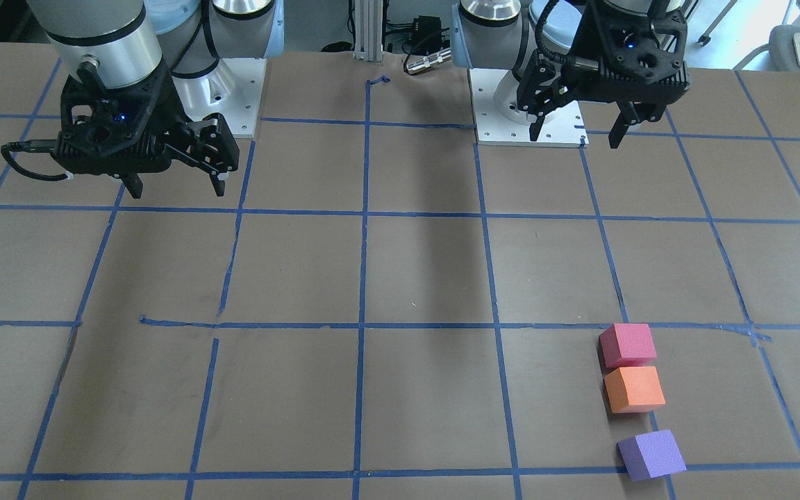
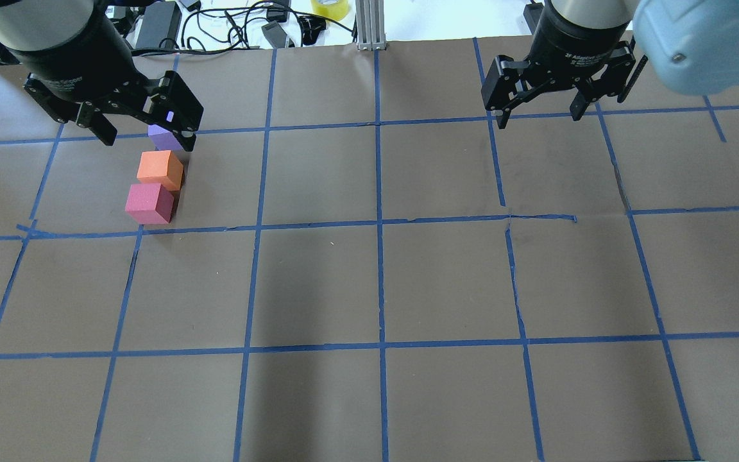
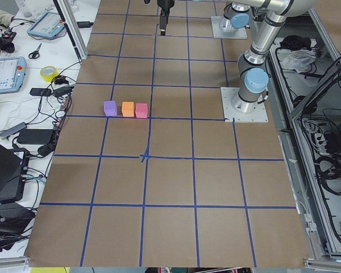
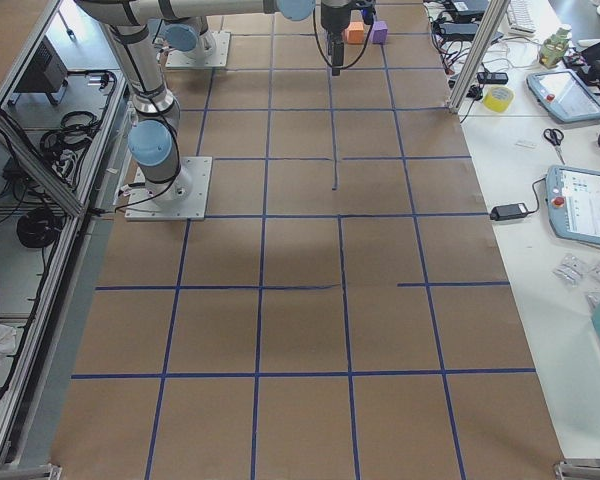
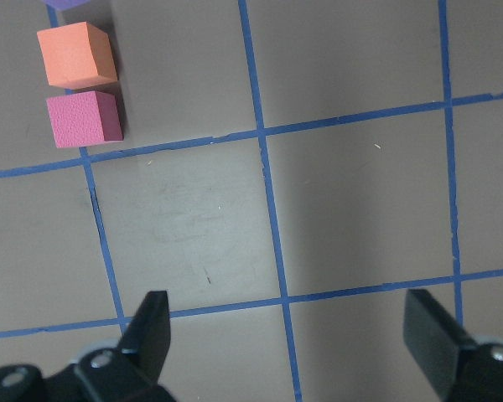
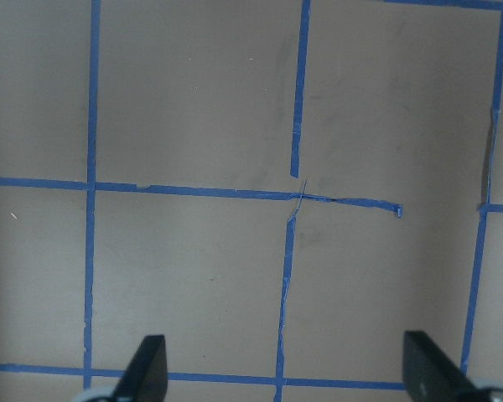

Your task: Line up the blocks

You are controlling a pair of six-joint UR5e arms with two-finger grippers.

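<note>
Black fingers [image 5: 147, 335] of the left gripper [image 5: 292, 335] stand wide apart at the bottom of its wrist view. They hold nothing and hang above a brown table [image 5: 360, 209] crossed by a blue tape grid [image 5: 264, 167]. Beyond them, up and toward that view's left, lies the pink block [image 5: 84, 119]. The orange block [image 5: 76, 55] is close behind it, then the purple block [image 5: 67, 3], of which only a sliver shows at the top edge. The blocks therefore lie forward of this gripper and off to one side, well apart from its fingertips. Their row has its long axis running away from the robot's base, beside a tape line.

Seen from across the table, the purple block sits a small gap from the orange one and is turned a little out of square. Whether pink and orange touch cannot be told. The row looks all but complete, and any move left would likely be squaring the purple block.

The left gripper is clearly the nearer. The right gripper [image 1: 178, 186], also spread and empty, hangs well apart over the other half of the table, and its wrist view shows no block.

In the overhead view a left finger covers part of the purple block, though the front view shows that gripper raised and back near its base. In the side views the blocks are too small for detail.
</note>
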